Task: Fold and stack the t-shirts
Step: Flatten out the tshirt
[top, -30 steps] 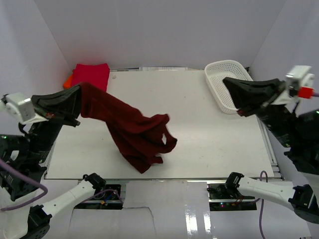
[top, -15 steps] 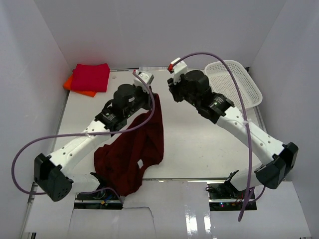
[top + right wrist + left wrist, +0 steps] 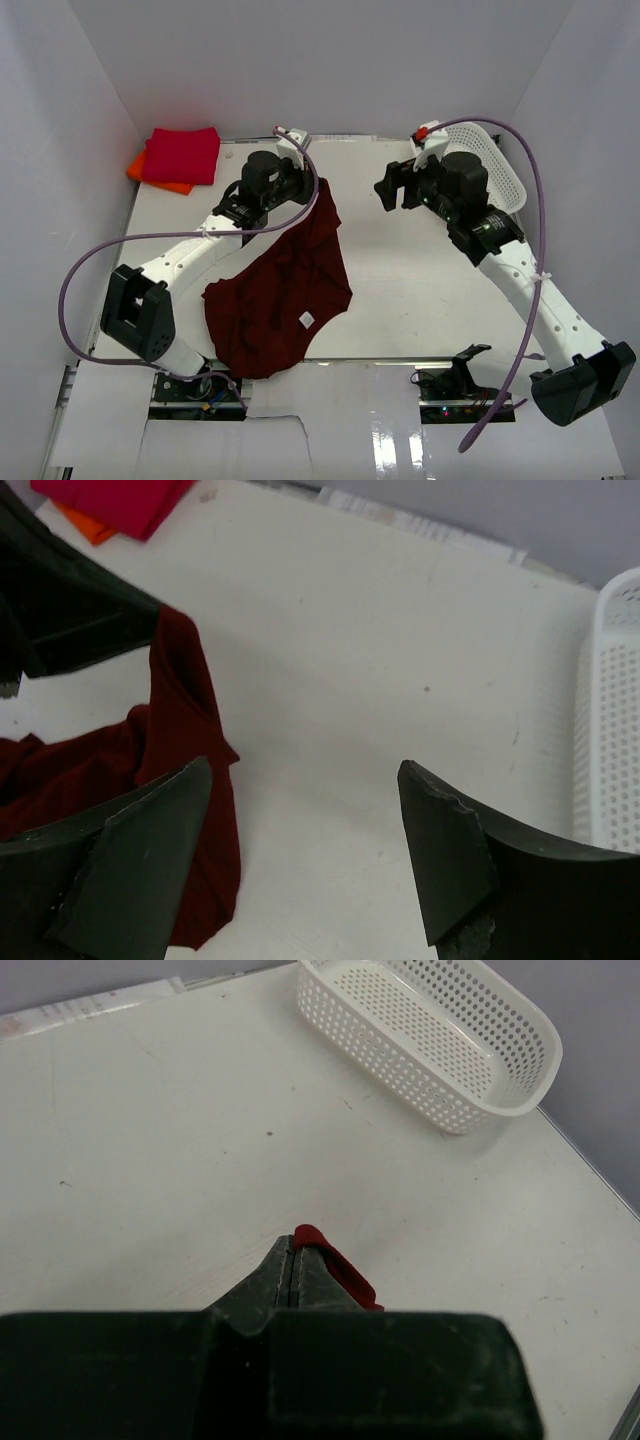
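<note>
Your right end effector (image 3: 392, 188) has pulled back from the maroon shirt (image 3: 285, 300) toward the basket (image 3: 500, 165), spread apart. Your left end effector (image 3: 291, 1256) stays pinched on the shirt, which lies wider now, left of the basket. Only the top view shows its white label (image 3: 307, 319), too small to read.

It was a robotics lab test cell. A bare white table (image 3: 430, 290) stood boxed in by plain white walls (image 3: 330, 70) on the left, right and far sides. Two white-and-black robot arms (image 3: 190, 257) were bolted at its near edge, trailing purple cables (image 3: 540, 215). The only props were a maroon t-shirt (image 3: 280, 300), folded red and orange cloths at the far left and, far right, a white mesh basket (image 3: 505, 165).
</note>
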Controlling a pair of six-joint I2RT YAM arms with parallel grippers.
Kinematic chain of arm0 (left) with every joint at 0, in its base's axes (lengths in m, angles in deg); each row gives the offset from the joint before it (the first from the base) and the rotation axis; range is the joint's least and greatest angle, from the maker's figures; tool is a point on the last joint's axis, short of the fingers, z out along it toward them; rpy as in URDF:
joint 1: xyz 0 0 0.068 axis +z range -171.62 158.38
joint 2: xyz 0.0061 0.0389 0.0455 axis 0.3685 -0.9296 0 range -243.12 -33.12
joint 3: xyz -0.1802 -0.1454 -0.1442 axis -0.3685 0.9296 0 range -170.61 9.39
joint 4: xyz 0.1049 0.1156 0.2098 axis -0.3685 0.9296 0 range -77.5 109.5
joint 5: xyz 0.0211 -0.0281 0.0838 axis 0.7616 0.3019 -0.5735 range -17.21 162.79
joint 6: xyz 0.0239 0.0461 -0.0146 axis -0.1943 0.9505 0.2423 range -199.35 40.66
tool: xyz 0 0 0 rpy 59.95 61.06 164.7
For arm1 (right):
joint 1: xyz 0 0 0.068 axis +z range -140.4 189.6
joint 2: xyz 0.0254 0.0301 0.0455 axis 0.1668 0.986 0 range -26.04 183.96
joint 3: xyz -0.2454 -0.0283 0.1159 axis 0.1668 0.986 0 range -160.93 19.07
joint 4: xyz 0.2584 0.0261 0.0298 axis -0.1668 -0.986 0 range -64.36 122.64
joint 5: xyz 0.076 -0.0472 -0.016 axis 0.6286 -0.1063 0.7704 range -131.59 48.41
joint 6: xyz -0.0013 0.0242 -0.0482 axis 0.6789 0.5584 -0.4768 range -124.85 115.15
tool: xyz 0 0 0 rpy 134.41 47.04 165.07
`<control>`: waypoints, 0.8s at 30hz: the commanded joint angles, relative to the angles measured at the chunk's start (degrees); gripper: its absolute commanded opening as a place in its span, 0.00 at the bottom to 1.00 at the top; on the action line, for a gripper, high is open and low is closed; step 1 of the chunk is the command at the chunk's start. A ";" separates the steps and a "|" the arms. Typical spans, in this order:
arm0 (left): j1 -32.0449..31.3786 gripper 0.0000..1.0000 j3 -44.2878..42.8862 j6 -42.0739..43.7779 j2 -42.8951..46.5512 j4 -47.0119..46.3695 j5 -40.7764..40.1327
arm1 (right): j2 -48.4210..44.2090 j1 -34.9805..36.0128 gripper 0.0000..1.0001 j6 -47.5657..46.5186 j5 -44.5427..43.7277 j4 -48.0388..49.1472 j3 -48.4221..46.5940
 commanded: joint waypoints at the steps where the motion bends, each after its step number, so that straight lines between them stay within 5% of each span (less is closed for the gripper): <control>1: -0.20 0.00 -3.73 -1.31 -1.37 -2.51 2.80 | 0.94 -0.04 0.82 5.50 6.84 4.91 7.38; 24: 0.94 0.00 -5.32 -1.22 3.73 0.39 5.96 | 14.11 -3.47 0.74 19.05 35.93 40.88 20.49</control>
